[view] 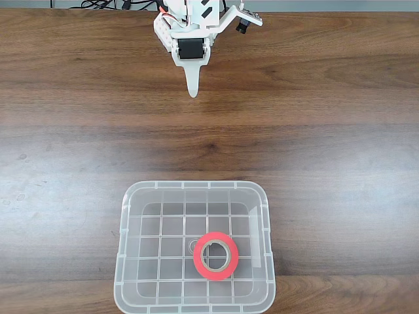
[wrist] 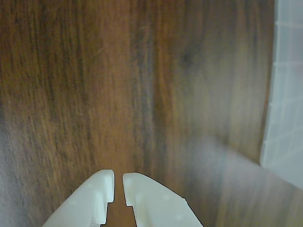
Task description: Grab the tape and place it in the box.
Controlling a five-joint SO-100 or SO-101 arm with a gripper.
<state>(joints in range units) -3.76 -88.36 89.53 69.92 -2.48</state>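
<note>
Lying flat in the box point(view: 124, 261), the tape point(view: 215, 255) is a small bright red-orange ring with a pale ring inside it. It sits on the bottom of the box, a bit toward the right and toward the near side in the fixed view. It is much smaller than the box. The box is see-through plastic with round corners, a thick rim and a pattern of squares on its bottom. You can see the wood through it.

The box rests on a brown wooden table point(view: 65, 163) with dark and light stripes running across it. At the far edge of the table, some black wires point(view: 98, 5) show. In the wrist view, a pale, blurry part of the box point(wrist: 286, 94) shows at the right edge.

The gripper point(view: 192, 88) is white and sits at the far side of the table, well apart from the box. It points toward the box. In the wrist view, the gripper point(wrist: 118, 182) has its two fingers almost together, with only a thin gap between the tips. It holds nothing, and the wood shows below it. I cannot tell if it touches the table.
</note>
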